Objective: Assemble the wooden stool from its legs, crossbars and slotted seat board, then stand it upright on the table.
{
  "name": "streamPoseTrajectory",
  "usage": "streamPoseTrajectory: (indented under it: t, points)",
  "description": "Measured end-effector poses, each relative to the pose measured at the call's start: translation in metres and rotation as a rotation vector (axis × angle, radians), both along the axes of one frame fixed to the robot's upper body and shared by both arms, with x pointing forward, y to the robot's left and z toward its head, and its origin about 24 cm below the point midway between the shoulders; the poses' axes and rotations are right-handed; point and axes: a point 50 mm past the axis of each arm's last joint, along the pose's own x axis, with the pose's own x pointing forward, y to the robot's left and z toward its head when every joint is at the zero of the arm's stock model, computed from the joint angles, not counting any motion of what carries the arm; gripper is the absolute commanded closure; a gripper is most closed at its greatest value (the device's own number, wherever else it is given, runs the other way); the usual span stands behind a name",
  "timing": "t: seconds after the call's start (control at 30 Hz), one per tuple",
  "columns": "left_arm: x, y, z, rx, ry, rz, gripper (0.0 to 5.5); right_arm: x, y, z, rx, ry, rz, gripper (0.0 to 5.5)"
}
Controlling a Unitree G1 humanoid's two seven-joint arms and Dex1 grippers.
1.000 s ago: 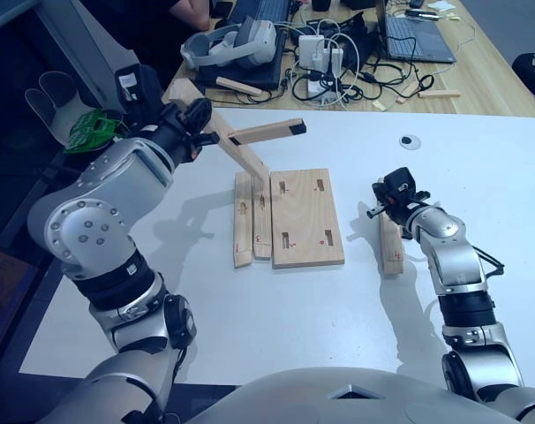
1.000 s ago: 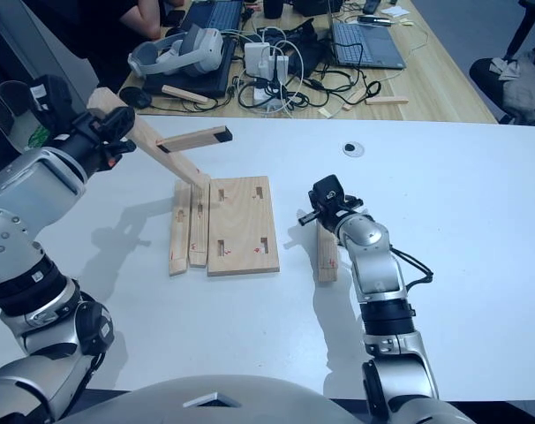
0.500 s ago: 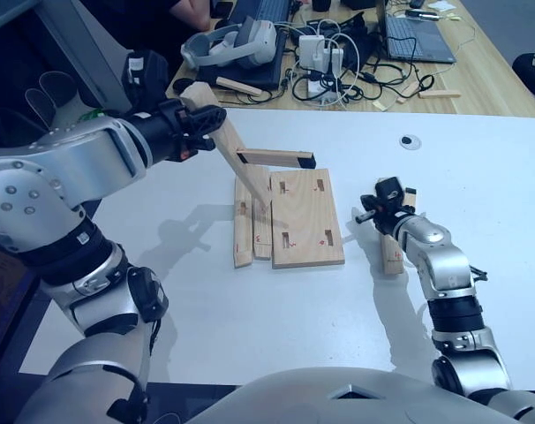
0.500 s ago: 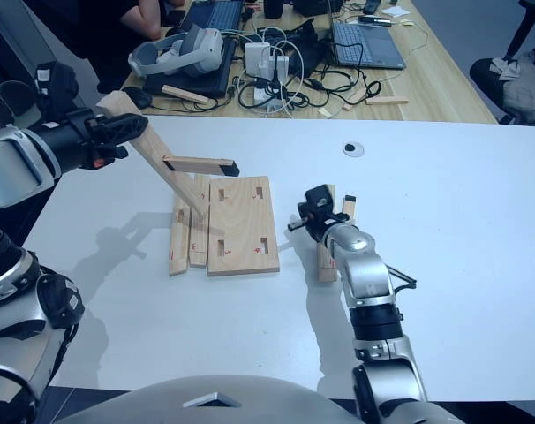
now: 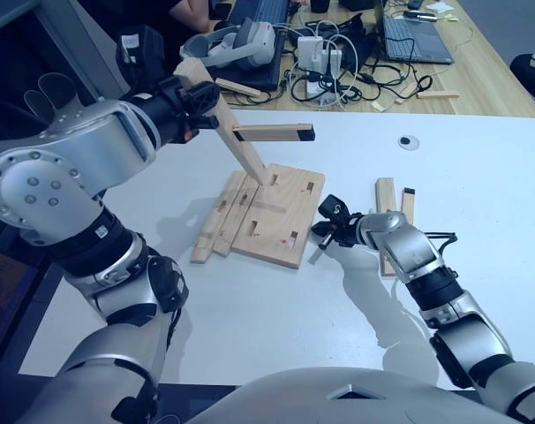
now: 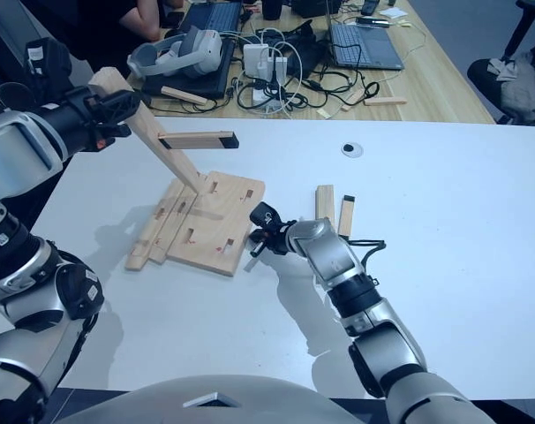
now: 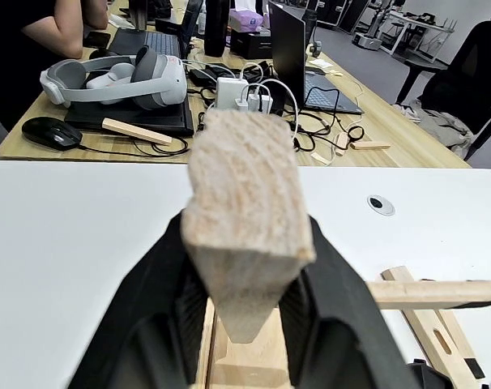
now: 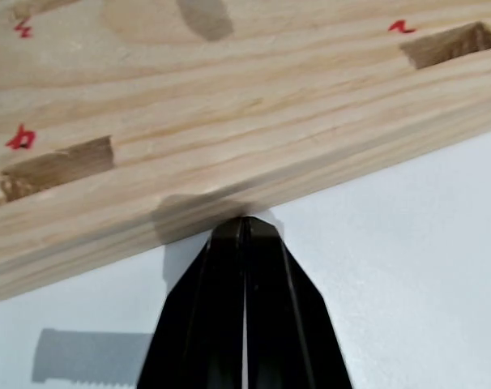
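Note:
My left gripper [image 5: 199, 91] is shut on the top end of a wooden leg [image 5: 241, 146] that slants down to the far edge of the slotted seat board [image 5: 272, 221]. A dark-tipped crossbar [image 5: 272, 132] sticks out sideways from that leg. The left wrist view has the leg's end [image 7: 245, 194] clamped between the black fingers [image 7: 160, 284]. The board lies flat and skewed, with two more legs [image 5: 216, 221] along its left side. My right gripper [image 5: 323, 231] is shut, and its tip [image 8: 245, 231] touches the board's near right edge [image 8: 229, 174]. Two short wooden pieces [image 5: 388, 199] lie to the right, partly behind my right forearm.
A cable grommet [image 5: 409, 141] sits in the white table at the far right. Behind the table, a wooden desk holds a headset [image 5: 232, 42], laptops, a power strip with cables [image 5: 320, 66] and loose wood sticks [image 5: 239, 86]. The table's near half is bare white surface.
My right gripper moved left from the short pieces to the seat board's edge. The board and the two legs beside it turned and slid left. The held leg rose slightly.

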Motion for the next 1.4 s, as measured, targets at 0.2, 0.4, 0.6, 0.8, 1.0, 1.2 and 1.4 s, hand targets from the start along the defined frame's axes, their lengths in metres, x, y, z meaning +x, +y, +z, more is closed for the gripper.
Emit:
streamPoseTrajectory:
  t: [0.2, 0.4, 0.6, 0.8, 1.0, 1.2, 1.4]
  points:
    - [-0.005, 0.007, -0.009, 0.074, 0.028, -0.022, 4.49, 0.007, 0.0, -0.005, 0.179, 0.056, -0.188, 5.5]
    - [-0.01, 0.013, -0.009, 0.137, 0.068, -0.088, 4.49, 0.027, -0.049, 0.012, 0.471, 0.021, -0.579, 5.5]
    - [-0.015, 0.012, -0.012, 0.155, 0.1, -0.164, 4.49, 0.037, -0.071, 0.016, 0.735, 0.096, -0.784, 5.5]
    - [-0.02, 0.015, -0.014, 0.185, 0.134, -0.192, 4.49, 0.039, -0.069, 0.016, 0.743, 0.108, -0.801, 5.5]
    - [-0.023, 0.023, -0.008, 0.212, 0.169, -0.209, 4.49, 0.04, -0.068, 0.018, 0.772, 0.088, -0.832, 5.5]
    - [-0.022, 0.022, -0.009, 0.174, 0.186, -0.21, 4.49, 0.041, -0.067, 0.019, 0.786, 0.09, -0.838, 5.5]
    - [-0.021, 0.015, -0.015, 0.147, 0.191, -0.199, 4.49, 0.046, -0.063, 0.024, 0.798, 0.071, -0.83, 5.5]
